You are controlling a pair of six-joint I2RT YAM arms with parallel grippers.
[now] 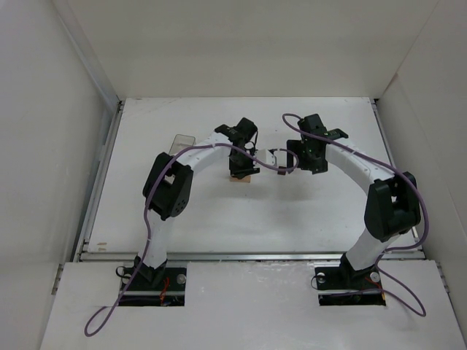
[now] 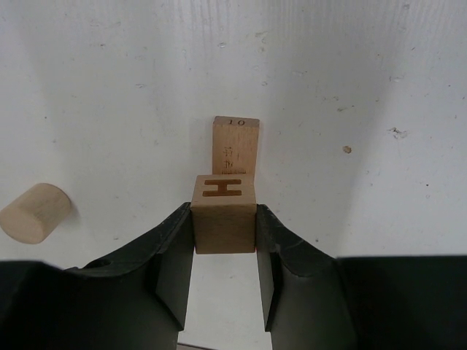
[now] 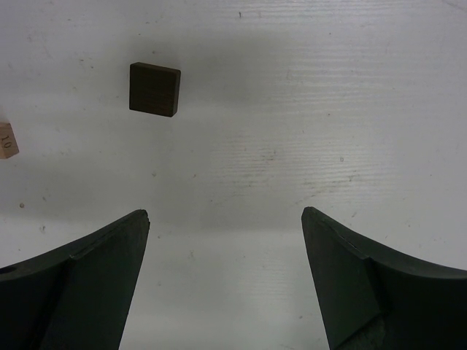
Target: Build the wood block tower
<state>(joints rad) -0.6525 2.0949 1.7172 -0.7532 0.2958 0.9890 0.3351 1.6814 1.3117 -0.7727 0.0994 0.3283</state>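
My left gripper [image 2: 224, 211] is shut on a tan wood cube [image 2: 224, 195] that has an H on its top face, held by its two sides just above the white table. Right behind the cube lies a pale tan oblong block [image 2: 236, 144] marked 10. In the top view this gripper [image 1: 241, 169] hangs over the middle of the table. My right gripper [image 3: 225, 213] stands wide open over bare table, with nothing between its fingers. A dark brown square block [image 3: 154, 89] lies flat ahead of it to the left. One corner of the oblong block [image 3: 7, 140] shows at that view's left edge.
A pale wooden cylinder [image 2: 33, 213] lies on its side left of the left gripper. A clear plastic box [image 1: 182, 141] sits at the back left of the table. White walls enclose the table [image 1: 219, 219] on three sides.
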